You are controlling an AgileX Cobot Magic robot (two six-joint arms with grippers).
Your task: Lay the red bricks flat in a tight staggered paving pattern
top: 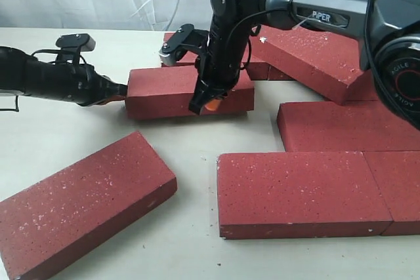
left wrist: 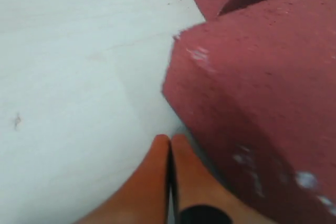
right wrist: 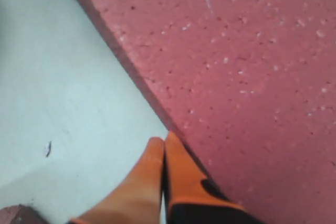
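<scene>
Several red bricks lie on the pale table [top: 197, 155]. One brick [top: 161, 86] sits in the middle; my left gripper [top: 119, 94] is shut, with its orange tips at that brick's left end. In the left wrist view the gripper [left wrist: 170, 141] is next to a corner of the brick [left wrist: 252, 103]. My right gripper [top: 209, 104] points down, shut and empty, against the brick's front side. The right wrist view shows the gripper [right wrist: 164, 142] touching the edge of the brick [right wrist: 236, 61]. Two bricks [top: 302, 191] [top: 400, 185] lie flat side by side at the front right, with another brick [top: 348, 126] behind them.
A loose brick [top: 85, 201] lies askew at the front left. A tilted brick [top: 315, 57] leans on others at the back right, and another brick [top: 176, 39] shows behind the right arm. A white curtain hangs behind the table.
</scene>
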